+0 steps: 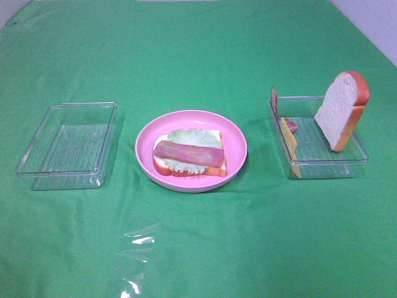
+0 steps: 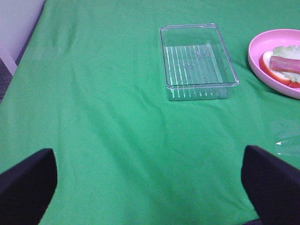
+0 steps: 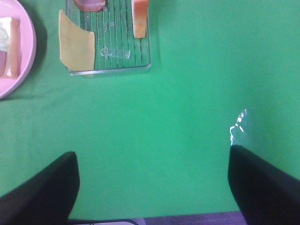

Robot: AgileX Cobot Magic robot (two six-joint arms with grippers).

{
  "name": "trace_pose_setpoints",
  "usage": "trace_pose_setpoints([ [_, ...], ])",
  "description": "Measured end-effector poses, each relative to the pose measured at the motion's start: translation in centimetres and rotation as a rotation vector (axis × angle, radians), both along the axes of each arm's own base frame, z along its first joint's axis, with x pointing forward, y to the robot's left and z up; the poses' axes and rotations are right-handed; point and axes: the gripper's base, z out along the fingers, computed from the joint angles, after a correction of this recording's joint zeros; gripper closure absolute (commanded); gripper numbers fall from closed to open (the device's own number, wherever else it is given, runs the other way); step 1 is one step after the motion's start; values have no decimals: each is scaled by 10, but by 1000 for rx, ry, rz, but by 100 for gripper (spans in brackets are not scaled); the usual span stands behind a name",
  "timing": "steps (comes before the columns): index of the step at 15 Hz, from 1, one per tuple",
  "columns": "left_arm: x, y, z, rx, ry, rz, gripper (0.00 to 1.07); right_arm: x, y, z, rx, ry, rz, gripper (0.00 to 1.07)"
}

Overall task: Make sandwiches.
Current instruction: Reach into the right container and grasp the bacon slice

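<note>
Above the green cloth (image 1: 198, 236), left claw (image 2: 147, 164) and right claw (image 3: 152, 159) both gape wide, gripping nothing.

I see a pink plate (image 1: 239, 144) mid green cloth (image 1: 198, 56), btwn the left clear tray (image 1: 68, 146) & right clear tray (image 1: 324, 167), w/ a clear film scrap (image 1: 138, 239) nearer me.

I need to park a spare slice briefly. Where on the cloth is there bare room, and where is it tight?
Bare green cloth runs behind the left tray, pink plate and right tray, and in front of the right tray. The left tray holds nothing. Tight: the right tray, with bread slice and cheese; clear film lies before the plate.
</note>
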Motion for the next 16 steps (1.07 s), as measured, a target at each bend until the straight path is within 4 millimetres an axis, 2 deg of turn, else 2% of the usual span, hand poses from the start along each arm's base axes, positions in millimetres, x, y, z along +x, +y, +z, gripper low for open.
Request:
trace_pose_setpoints([
  [3,0,0,0,0,-1,0,7,81,6,22,96,23,-21,19],
  [4,0,0,0,0,-1,0,7,103,13,30,128,9,-13,17],
  [5,0,0,0,0,-1,0,7,115,17,29,131,14,-8,14],
  [8,0,0,0,0,-1,0,7,174,74,26,110,-1,54,12],
  [10,0,0,0,1,-1,1,7,207,105,7,111,20,38,12],
  [12,0,0,0,1,-1,1,7,238,120,-23,123,66,9,12],
  [16,0,0,0,1,-1,1,7,262,131,-82,135,201,4,13],
])
